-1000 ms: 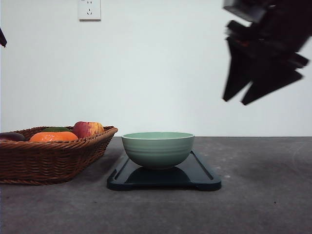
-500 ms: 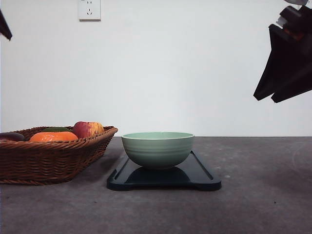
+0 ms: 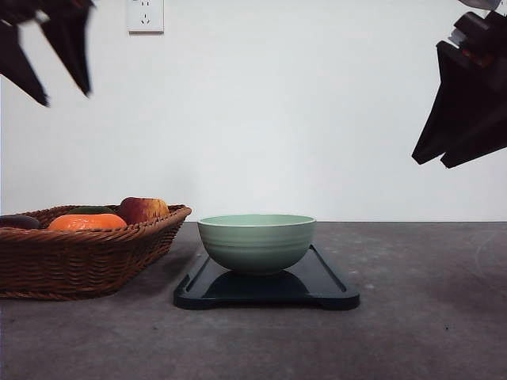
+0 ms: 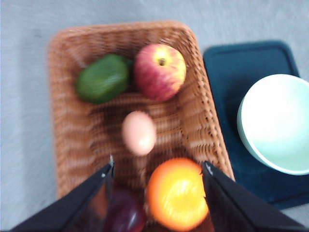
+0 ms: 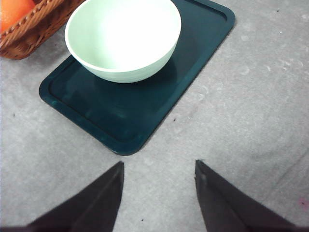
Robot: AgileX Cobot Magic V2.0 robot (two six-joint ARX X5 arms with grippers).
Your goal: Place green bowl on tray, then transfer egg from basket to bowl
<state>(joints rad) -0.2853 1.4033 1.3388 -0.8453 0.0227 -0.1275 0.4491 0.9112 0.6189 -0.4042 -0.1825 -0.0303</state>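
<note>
Spread wide and empty above the basket (image 4: 63, 121), left gripper (image 4: 157, 171) hanging over the fruit (image 4: 139, 132).

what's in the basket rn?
In the basket: egg in the middle, apple, green fruit, orange fruit and a dark purple item, partly hidden by the left gripper's fingers.

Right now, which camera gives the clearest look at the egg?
The left wrist view: the egg lies bare on the basket floor, slightly blurred, among the fruit. In the front view the basket's wall hides it.
</note>
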